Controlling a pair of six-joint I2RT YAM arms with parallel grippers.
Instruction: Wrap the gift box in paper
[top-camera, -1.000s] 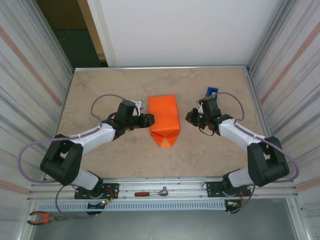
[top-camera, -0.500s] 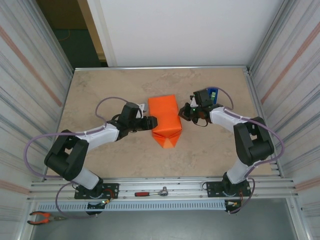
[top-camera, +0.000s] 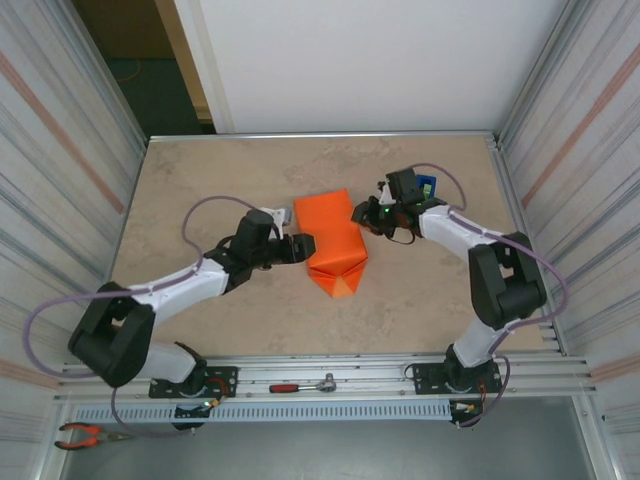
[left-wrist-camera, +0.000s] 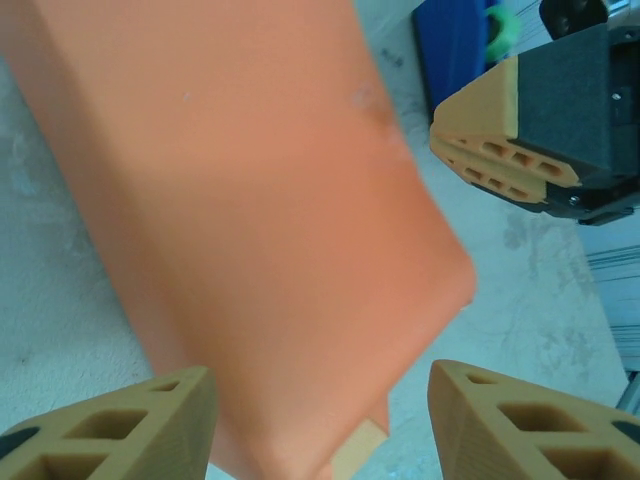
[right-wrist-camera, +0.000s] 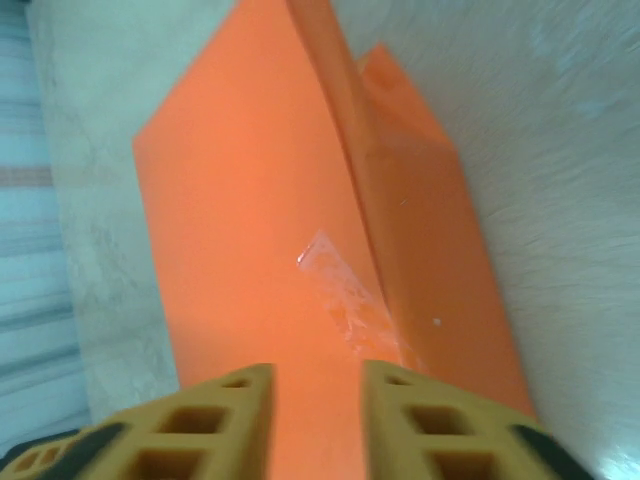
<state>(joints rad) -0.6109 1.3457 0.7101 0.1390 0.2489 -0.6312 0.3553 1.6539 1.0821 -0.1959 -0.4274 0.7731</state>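
The orange paper is folded around the gift box into a long parcel in the middle of the table, with a pointed flap at its near end; the box itself is hidden inside. A strip of clear tape crosses the seam on top. My left gripper is at the parcel's left side, its jaws wide open with the paper's corner between the fingers, untouched. My right gripper sits at the parcel's far right corner, open by a narrow gap just above the paper.
A blue object lies behind the right gripper, near the table's right side. A red-handled ratchet and pliers lie on the rail in front of the arm bases. Metal walls close in both sides.
My right gripper has swung left from beside the blue object to the parcel's far right corner. The left gripper has barely moved, and the parcel has turned slightly.
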